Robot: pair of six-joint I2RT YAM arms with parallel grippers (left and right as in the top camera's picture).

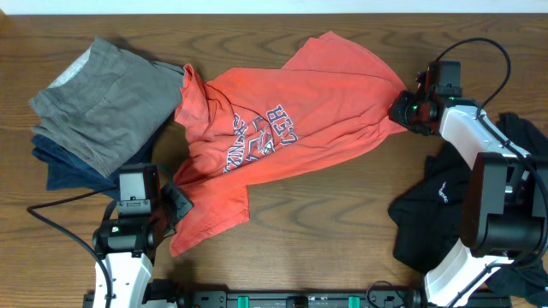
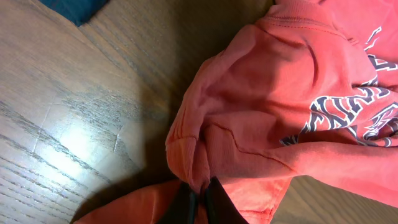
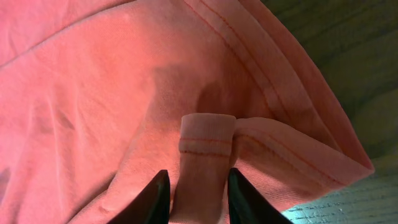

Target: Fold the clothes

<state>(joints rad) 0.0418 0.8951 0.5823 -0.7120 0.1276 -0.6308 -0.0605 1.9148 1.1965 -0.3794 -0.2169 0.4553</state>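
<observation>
coral t-shirt is lying crumpled and unfolded overhead, stretching between the left gripper and right gripper. grey and navy pieces are sitting stacked beyond the left jaws, and a black garment is waiting by the right arm.
left wrist: jaws are pinching soft jersey, with the lettering lying off to their right.
right wrist: jaws are closing on a stitched hem fold.
</observation>
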